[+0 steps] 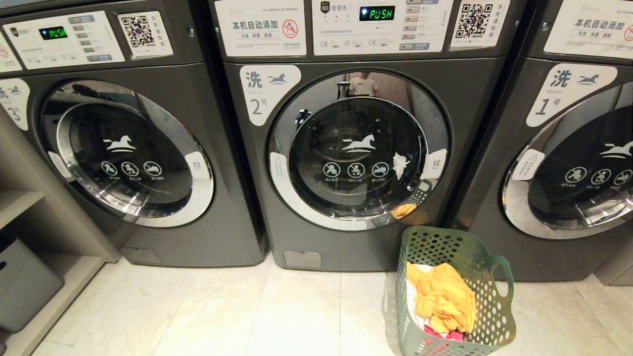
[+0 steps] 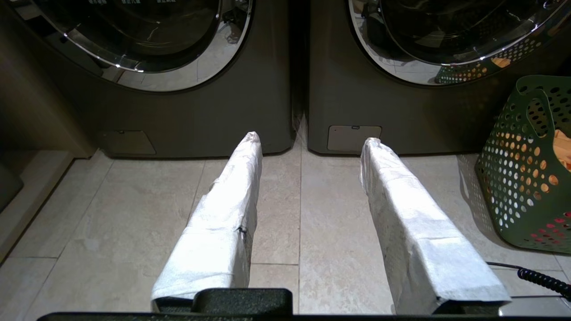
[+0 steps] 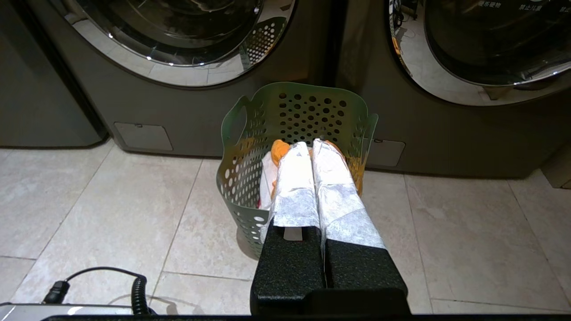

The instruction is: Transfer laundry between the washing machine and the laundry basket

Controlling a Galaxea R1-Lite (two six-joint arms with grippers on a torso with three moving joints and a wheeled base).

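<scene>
Inside the laundry basket [image 1: 487, 277] lies the laundry: an orange-yellow garment [image 1: 442, 296] heaped on top, a strip of white cloth [image 1: 411, 296] along the wall beside it, and a bit of red-pink cloth [image 1: 445, 335] peeking out underneath. The basket stands on the tiled floor [image 1: 222, 311] just in front of the washing machine [image 1: 356, 148] labelled 2, off toward the machine labelled 1 [image 1: 568, 163]. Machine 2's round chrome-rimmed door [image 1: 358, 151] is closed, its green PUSH display [image 1: 377, 13] glowing above, and the basket mirrors in the chrome rim. The machine labelled 3 [image 1: 123, 148] sits on the other side of machine 2.

Neither arm shows from the head. The right pincer [image 3: 312, 147] hangs low in front of the basket, its white-wrapped fingers [image 3: 294, 187] pressed together and empty. The left pincer [image 2: 310, 140] hovers over the floor facing the gap between machines 3 and 2, wrapped fingers [image 2: 223, 223] standing well apart, nothing between them.
</scene>
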